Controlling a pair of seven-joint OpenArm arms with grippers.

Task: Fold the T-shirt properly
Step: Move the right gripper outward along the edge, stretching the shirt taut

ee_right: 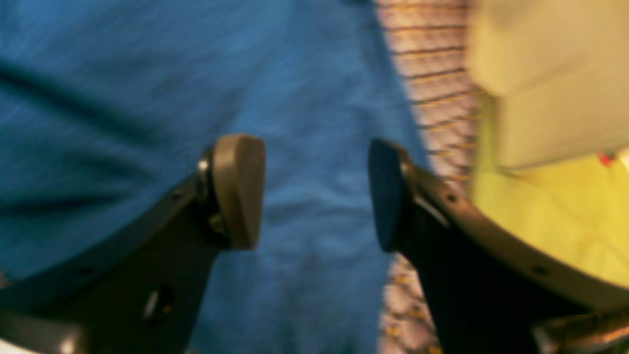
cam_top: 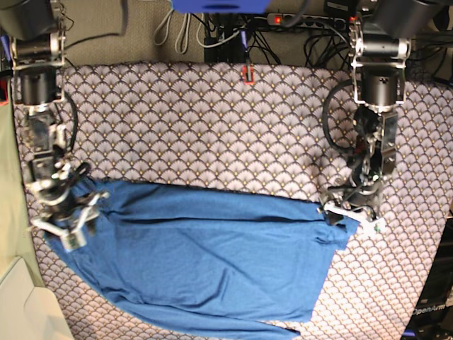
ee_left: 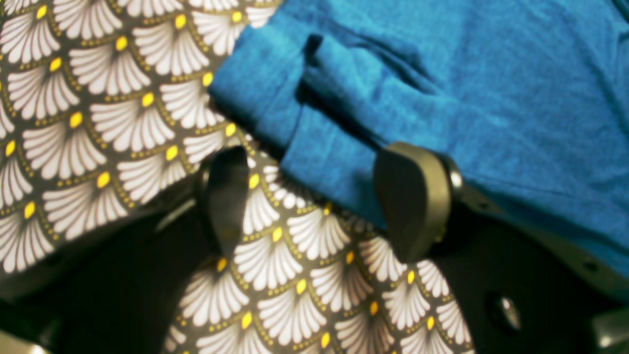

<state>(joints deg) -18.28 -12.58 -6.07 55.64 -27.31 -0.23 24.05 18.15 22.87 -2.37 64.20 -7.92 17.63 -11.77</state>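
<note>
A big blue T-shirt [cam_top: 205, 262] is spread out on a table covered with a tablecloth [cam_top: 212, 120] that has a pattern of small fans. The shirt is laid across the near half of the table, from the left side almost to the right side in the base view. Its top edge is nearly straight, and its bottom edge is curved. Some soft wrinkles can be seen in the cloth.

The right gripper [cam_top: 67, 219] is seen at the left end of the shirt in the base view. In the right wrist view, the right gripper [ee_right: 317, 194] is seen with its jaws apart. Blue cloth is seen between and behind the jaws, but nothing is pinched by them. That view is blurry.

The left gripper [cam_top: 348, 212] is seen at the right end of the shirt, at a corner. In the left wrist view, the left gripper [ee_left: 319, 204] is also seen with its jaws apart. One jaw is over the patterned cloth, and the other jaw is at the edge of a folded, bunched part of the shirt [ee_left: 442, 98]. No cloth is held between them.
</note>
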